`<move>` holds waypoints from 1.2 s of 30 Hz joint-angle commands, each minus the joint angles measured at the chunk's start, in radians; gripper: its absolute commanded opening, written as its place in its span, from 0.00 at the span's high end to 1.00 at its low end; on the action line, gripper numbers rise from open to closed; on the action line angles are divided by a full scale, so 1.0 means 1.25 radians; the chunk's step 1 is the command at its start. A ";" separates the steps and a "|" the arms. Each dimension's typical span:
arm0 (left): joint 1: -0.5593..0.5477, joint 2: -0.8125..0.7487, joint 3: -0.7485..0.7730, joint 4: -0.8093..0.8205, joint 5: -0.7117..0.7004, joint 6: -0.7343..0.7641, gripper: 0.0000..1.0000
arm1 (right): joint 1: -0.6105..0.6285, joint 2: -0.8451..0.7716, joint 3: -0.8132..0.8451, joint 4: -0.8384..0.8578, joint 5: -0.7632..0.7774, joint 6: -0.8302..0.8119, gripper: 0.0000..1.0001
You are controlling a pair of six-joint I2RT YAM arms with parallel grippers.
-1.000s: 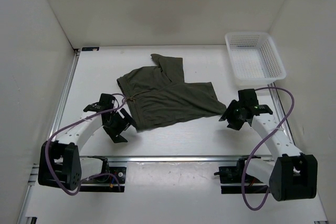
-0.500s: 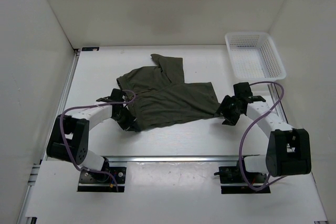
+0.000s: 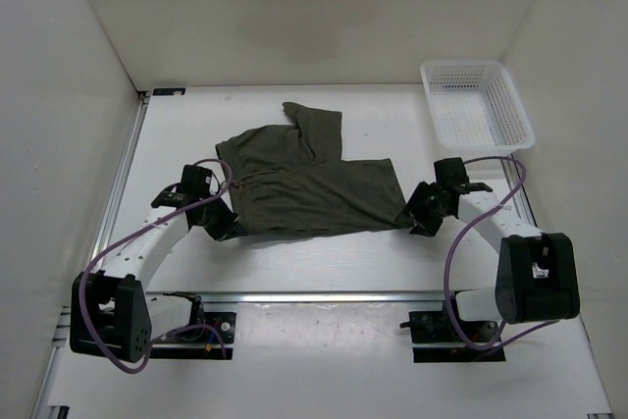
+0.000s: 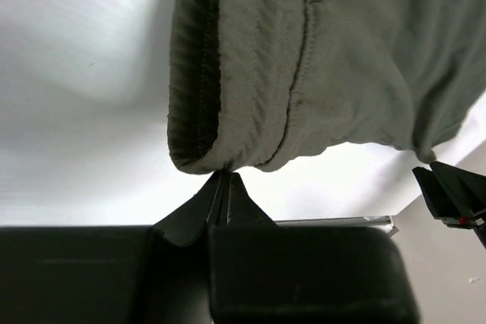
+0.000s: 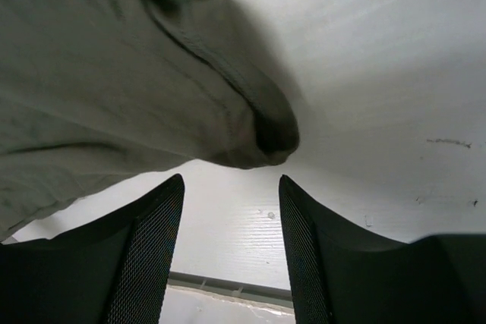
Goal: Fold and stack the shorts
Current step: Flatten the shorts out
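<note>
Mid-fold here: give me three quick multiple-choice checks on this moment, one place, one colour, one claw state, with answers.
1. Where on the table does the white mesh basket sit? A) far right corner B) near left corner C) centre
2. What colour are the shorts? A) navy B) dark olive green C) red
3. How is the right claw? A) shut on the shorts B) open beside the shorts' corner C) holding the basket
Answers: 1 A, the top view shows it at the back right; 2 B, every view shows olive fabric; 3 B, its wrist view shows its fingers spread apart.
</note>
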 commanded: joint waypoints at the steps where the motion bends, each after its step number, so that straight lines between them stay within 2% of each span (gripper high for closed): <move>1: 0.001 -0.008 -0.013 -0.038 -0.010 0.017 0.90 | 0.011 0.000 -0.041 0.033 -0.037 0.037 0.42; 8: 0.001 -0.008 0.018 -0.066 -0.040 0.033 0.90 | 0.020 0.008 -0.050 0.071 0.032 0.054 0.48; 14: 0.015 -0.015 0.041 -0.092 -0.048 0.050 0.90 | 0.020 0.106 0.017 0.097 0.093 0.038 0.52; 16: 0.023 -0.015 0.048 -0.099 -0.048 0.057 0.90 | 0.020 0.130 0.045 0.107 0.093 0.030 0.59; 17: 0.023 -0.024 0.048 -0.099 -0.048 0.057 0.90 | 0.020 0.146 0.054 0.107 0.093 0.023 0.67; 18: 0.033 -0.024 0.048 -0.099 -0.048 0.066 0.90 | 0.027 0.146 0.054 0.107 0.086 0.022 0.85; 19: 0.033 -0.024 0.056 -0.108 -0.048 0.066 0.90 | 0.027 0.146 0.065 0.099 0.095 0.022 0.92; 21: 0.041 -0.024 0.065 -0.115 -0.048 0.082 0.90 | 0.027 0.146 0.072 0.091 0.105 0.022 1.00; 23: 0.050 -0.024 0.090 -0.115 -0.048 0.091 0.90 | 0.027 0.146 0.124 0.076 0.120 0.022 1.00; 25: 0.077 0.016 0.162 -0.115 -0.048 0.118 0.90 | 0.027 0.146 0.182 0.045 0.131 0.015 1.00; 27: 0.096 0.059 0.251 -0.126 -0.039 0.143 0.90 | 0.019 0.162 0.307 0.027 0.140 0.008 1.00; 28: 0.115 0.114 0.381 -0.148 -0.039 0.169 0.90 | -0.002 0.182 0.361 0.006 0.129 0.008 1.00; 29: 0.125 0.145 0.462 -0.170 -0.039 0.182 0.90 | -0.012 0.194 0.489 -0.009 0.121 0.008 1.00; 30: 0.133 0.174 0.551 -0.196 -0.039 0.194 0.90 | -0.022 0.205 0.564 -0.027 0.112 0.008 1.00; 31: 0.150 0.203 0.741 -0.256 -0.039 0.218 0.90 | -0.040 0.225 0.635 -0.059 0.102 0.008 1.00; 32: 0.159 0.252 0.841 -0.287 -0.039 0.228 0.90 | -0.049 0.225 0.762 -0.070 0.080 0.015 1.00; 35: 0.186 0.301 1.132 -0.345 -0.039 0.242 0.90 | -0.060 0.225 0.890 -0.077 0.065 0.015 1.00; 36: 0.186 0.310 1.167 -0.352 -0.025 0.242 0.90 | -0.067 0.212 0.928 -0.077 0.055 0.015 1.00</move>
